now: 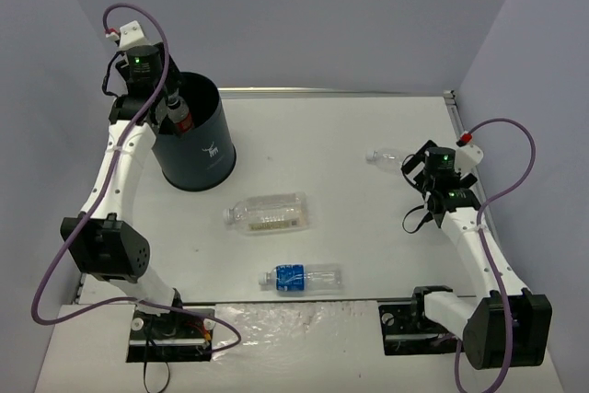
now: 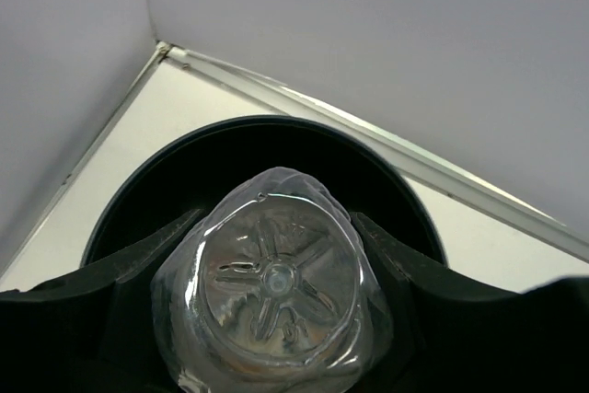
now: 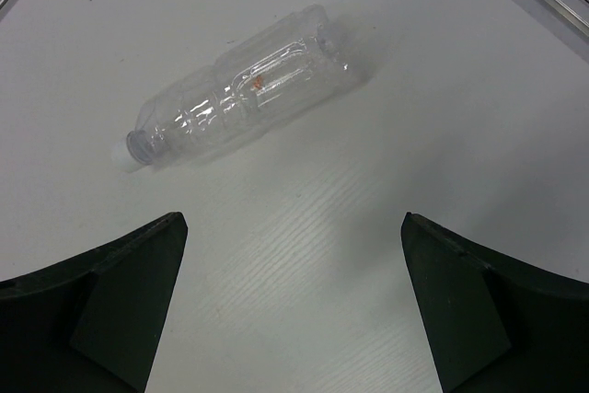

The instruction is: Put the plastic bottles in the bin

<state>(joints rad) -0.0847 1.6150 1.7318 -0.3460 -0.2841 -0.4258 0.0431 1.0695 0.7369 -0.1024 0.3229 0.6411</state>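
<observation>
The dark blue-black bin point(image 1: 210, 149) stands at the back left. My left gripper point(image 1: 169, 108) is over its left rim, shut on a clear bottle. In the left wrist view the bottle's base point(image 2: 274, 283) fills the jaws above the bin's mouth point(image 2: 405, 204). My right gripper point(image 1: 419, 168) is open and empty, just right of a plain clear bottle point(image 1: 390, 157) lying on the table. That bottle lies ahead of the open jaws in the right wrist view point(image 3: 241, 89). A wide ribbed bottle point(image 1: 269, 213) and a blue-labelled bottle point(image 1: 304, 277) lie mid-table.
Grey walls close in the table at the back and on both sides. A metal strip point(image 1: 368, 94) runs along the back edge. The arm bases and mounting plates point(image 1: 294, 329) sit at the near edge.
</observation>
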